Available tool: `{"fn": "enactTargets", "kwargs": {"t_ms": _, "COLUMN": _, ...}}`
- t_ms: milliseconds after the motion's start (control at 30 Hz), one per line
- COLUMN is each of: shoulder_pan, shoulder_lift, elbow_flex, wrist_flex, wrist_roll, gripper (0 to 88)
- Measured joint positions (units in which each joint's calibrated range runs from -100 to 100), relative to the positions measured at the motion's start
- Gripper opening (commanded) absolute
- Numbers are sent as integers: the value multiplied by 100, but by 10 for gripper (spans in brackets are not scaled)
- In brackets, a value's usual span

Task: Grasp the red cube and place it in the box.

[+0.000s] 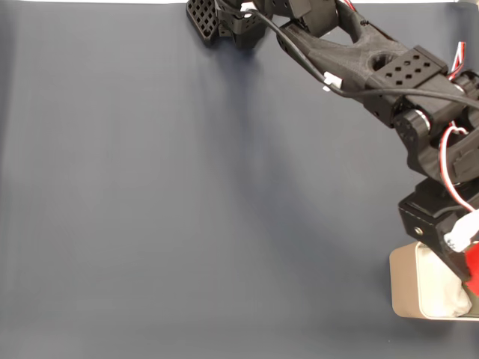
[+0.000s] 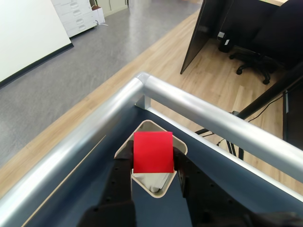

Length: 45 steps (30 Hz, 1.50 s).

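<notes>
Two dark fingers (image 2: 118, 182) press against opposite sides of the red cube (image 2: 152, 152) in the wrist view, so we read the gripper (image 2: 152, 176) as clamped on it, with the jaws only as far apart as the cube is wide. We see the cube sitting right between the fingertips, its flat red face turned to the wrist camera and its upper edge just past the finger ends. Directly behind and below the cube in that view lies the box (image 2: 177, 143), a beige container with rounded corners and pale padding inside. The cube overlaps the box's opening, but we cannot tell whether it touches the padding or hangs above it.

In the fixed view we see the black arm (image 1: 374, 63) reaching from the top edge of the dark blue table (image 1: 187, 194) down toward its lower right corner. There the box (image 1: 404, 288) sits against the right edge of the picture, and a sliver of the red cube (image 1: 472, 268) shows over its white padding, partly cut off by the frame.

The wrist view also shows a silver rail (image 2: 213, 116) bordering the table's corner just beyond the box, with a wooden floor (image 2: 156, 52) past it.
</notes>
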State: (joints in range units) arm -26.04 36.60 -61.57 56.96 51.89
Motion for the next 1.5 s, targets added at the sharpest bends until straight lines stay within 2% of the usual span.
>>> {"fn": "enactTargets", "kwargs": {"t_ms": 233, "shoulder_pan": -7, "shoulder_lift": 96, "elbow_flex": 0, "wrist_flex": -88, "wrist_roll": 0, "gripper": 25}}
{"fn": "enactTargets", "kwargs": {"t_ms": 433, "shoulder_pan": -7, "shoulder_lift": 113, "elbow_flex": 0, "wrist_flex": -183, "wrist_roll": -103, "gripper": 186}}
{"fn": "enactTargets", "kwargs": {"t_ms": 700, "shoulder_pan": -15, "shoulder_lift": 113, "elbow_flex": 0, "wrist_flex": -255, "wrist_roll": -200, "gripper": 319}}
{"fn": "enactTargets", "kwargs": {"t_ms": 1500, "shoulder_pan": -15, "shoulder_lift": 113, "elbow_flex": 0, "wrist_flex": -263, "wrist_roll": -156, "gripper": 347}}
